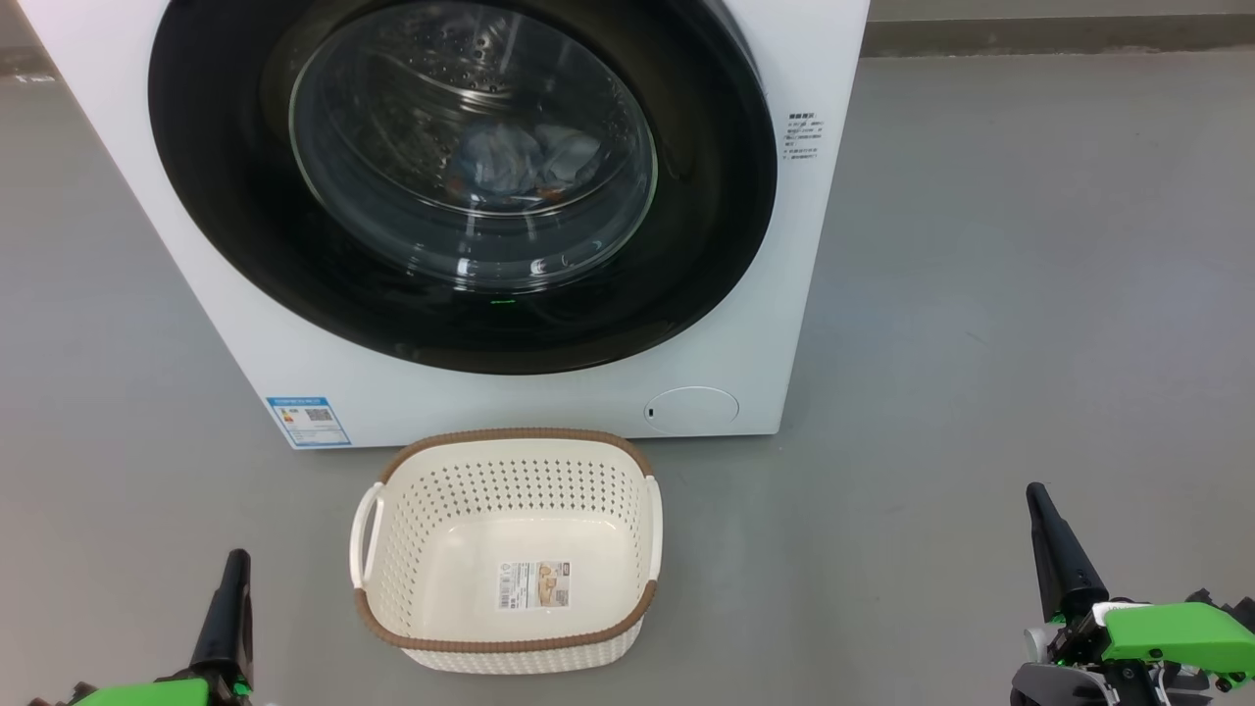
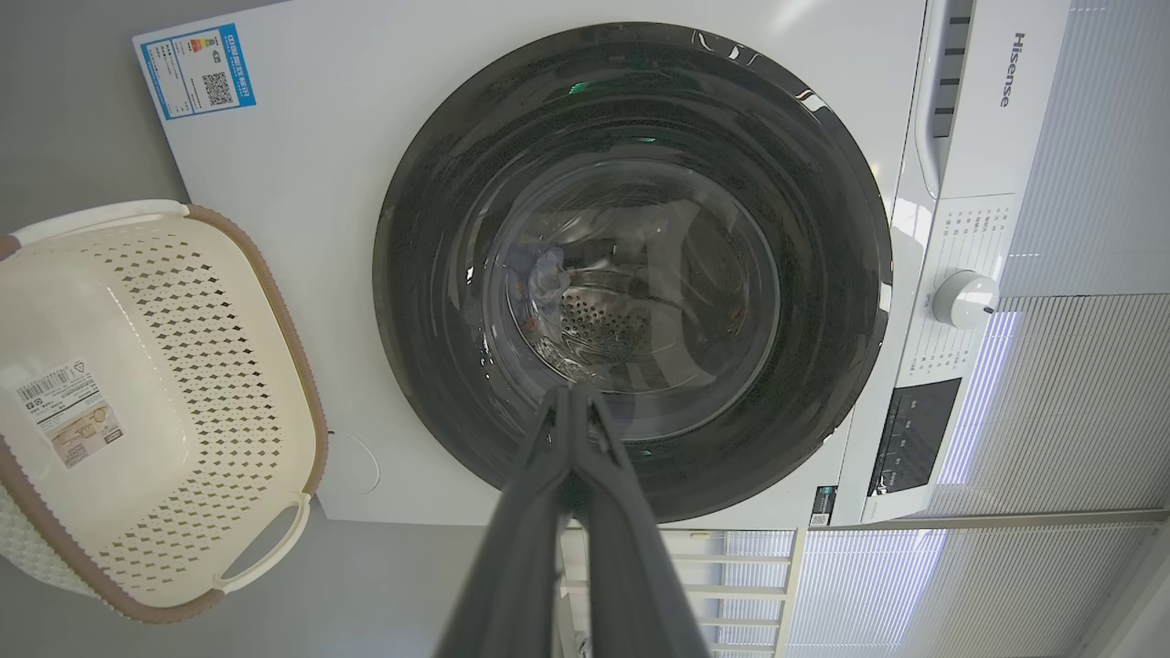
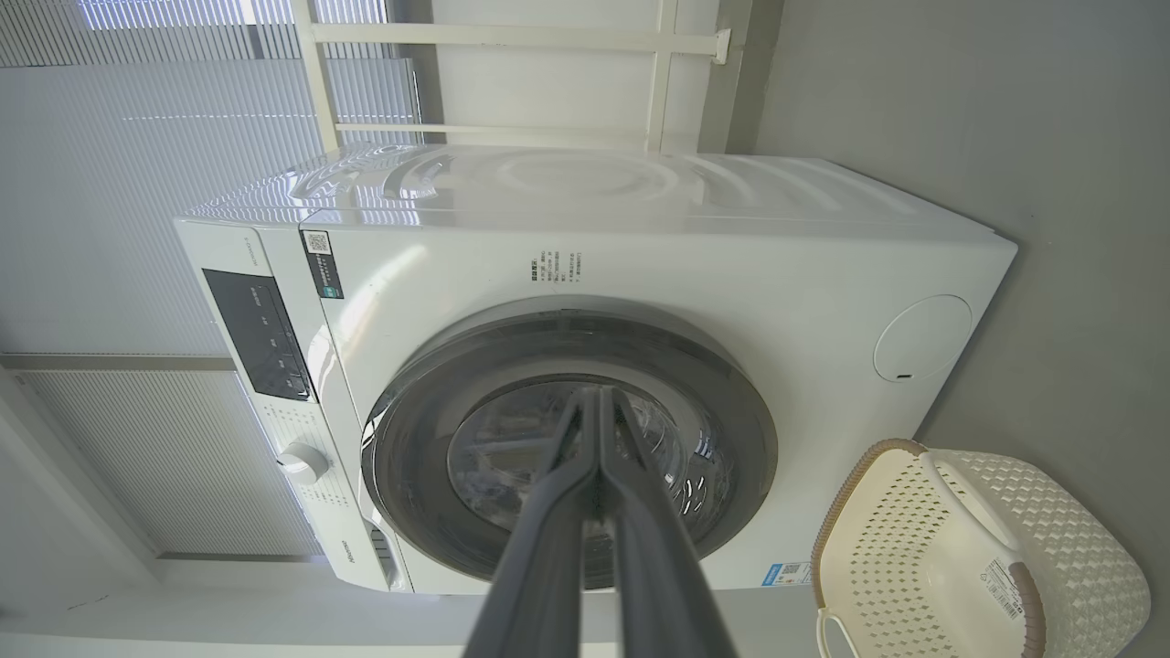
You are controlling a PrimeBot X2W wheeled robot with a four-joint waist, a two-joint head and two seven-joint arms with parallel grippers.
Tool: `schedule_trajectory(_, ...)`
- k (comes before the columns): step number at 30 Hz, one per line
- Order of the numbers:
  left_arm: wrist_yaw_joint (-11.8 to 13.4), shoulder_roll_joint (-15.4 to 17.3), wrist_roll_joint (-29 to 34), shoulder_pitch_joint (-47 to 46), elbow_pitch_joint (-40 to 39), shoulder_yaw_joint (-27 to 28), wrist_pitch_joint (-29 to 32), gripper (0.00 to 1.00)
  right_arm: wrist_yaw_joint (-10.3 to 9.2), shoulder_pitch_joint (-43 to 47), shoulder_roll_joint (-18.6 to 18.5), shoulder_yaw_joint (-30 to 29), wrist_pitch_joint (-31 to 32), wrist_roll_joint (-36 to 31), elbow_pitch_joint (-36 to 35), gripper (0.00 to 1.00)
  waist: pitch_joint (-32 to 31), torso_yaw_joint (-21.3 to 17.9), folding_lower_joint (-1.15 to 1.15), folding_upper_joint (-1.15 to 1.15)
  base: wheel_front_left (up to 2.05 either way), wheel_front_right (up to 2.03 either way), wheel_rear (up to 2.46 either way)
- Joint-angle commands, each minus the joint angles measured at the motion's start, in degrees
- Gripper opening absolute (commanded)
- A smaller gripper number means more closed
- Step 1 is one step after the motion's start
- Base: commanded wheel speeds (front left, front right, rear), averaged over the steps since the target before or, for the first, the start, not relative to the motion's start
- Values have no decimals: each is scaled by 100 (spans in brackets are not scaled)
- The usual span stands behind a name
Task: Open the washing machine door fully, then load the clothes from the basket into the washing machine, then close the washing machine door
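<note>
The cream holey plastic basket (image 1: pixel 510 434) is holding 1 sticker (image 1: pixel 534 584). Blue clothes (image 1: pixel 520 162) are lying inside the white washing machine (image 1: pixel 471 402). The left gripper (image 1: pixel 236 559) and right gripper (image 1: pixel 1035 493) are pressing their fingers together.

Smooth grey floor (image 1: pixel 1029 245); white slatted blinds (image 3: pixel 119 201) backlit by daylight; white rail frame (image 3: pixel 512 38) beyond.
</note>
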Motion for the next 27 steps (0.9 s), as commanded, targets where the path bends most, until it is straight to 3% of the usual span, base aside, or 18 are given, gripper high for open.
schedule_trajectory(1,-19,69,1,-230,-105,194,27,0,-6,-60,-1,138,37,-5,-172,0,0,0,0,0,0,0,0)
schedule_trajectory(27,-19,50,23,-232,-104,220,48,0,-6,-61,2,134,40,-8,-172,0,0,0,0,0,0,0,0)
